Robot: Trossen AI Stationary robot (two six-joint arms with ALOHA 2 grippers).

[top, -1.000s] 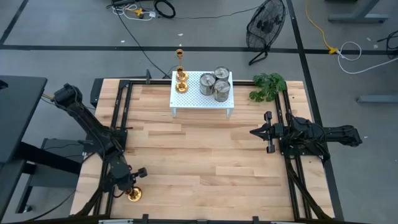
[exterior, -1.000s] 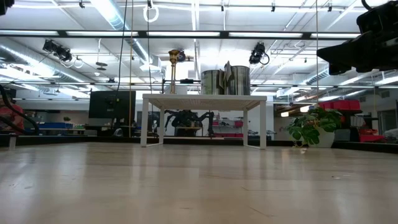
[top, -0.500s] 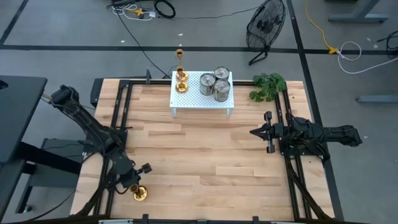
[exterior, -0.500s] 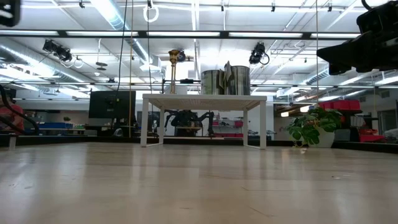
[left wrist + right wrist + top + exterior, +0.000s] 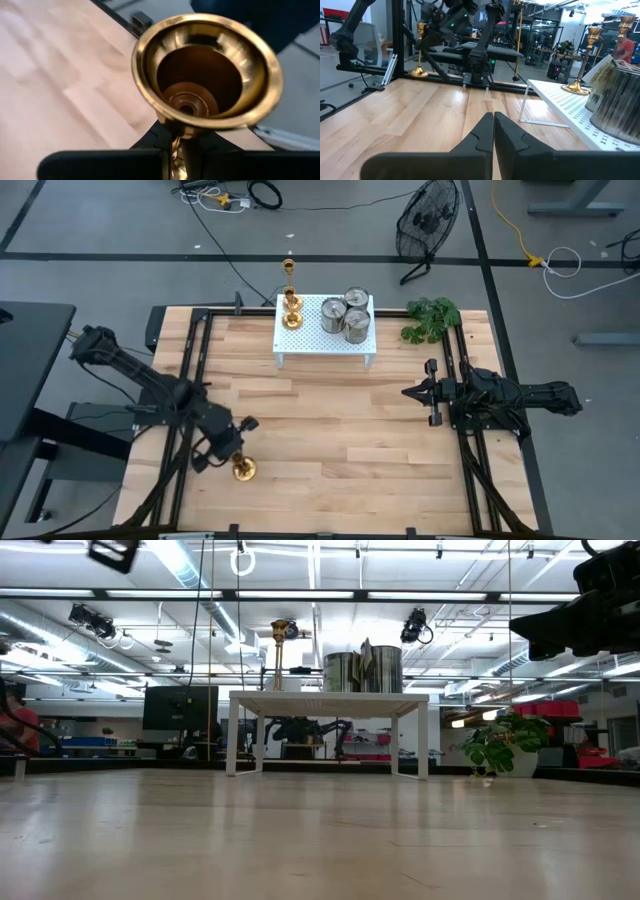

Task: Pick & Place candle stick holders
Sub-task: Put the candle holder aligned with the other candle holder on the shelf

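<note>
Gripping a gold candle stick holder (image 5: 243, 470) by its slim stem, our left gripper (image 5: 232, 452) is clamped tight on it above the near-left part of the wooden table (image 5: 330, 430). In the left wrist view the two dark fingers (image 5: 155, 137) pinch the stem just under the flared candle cup (image 5: 207, 75), which faces the camera: polished brass, hollow and bell-shaped, with a small ringed hub at its centre. Behind the gripper, the left arm (image 5: 140, 385) stretches low and long from the table's left edge, angled toward the middle.

Our right gripper (image 5: 412, 393) points leftward over the right side of the table, its fingers (image 5: 492, 131) pressed together with nothing between them; its arm (image 5: 510, 398) lies level along the right rail.

At the far edge stands a white perforated rack (image 5: 324, 330) on thin legs. On its left end rests a second gold candle stick holder (image 5: 291, 308), upright on its round base. A third gold one (image 5: 289, 268) stands just behind it on the rack. Three squat silver can-like holders (image 5: 345, 312) cluster on the rack's right half, touching one another, their ribbed metal sides shiny in the right wrist view (image 5: 615, 107). A green leafy plant (image 5: 430, 318) sits just right of the rack.
</note>
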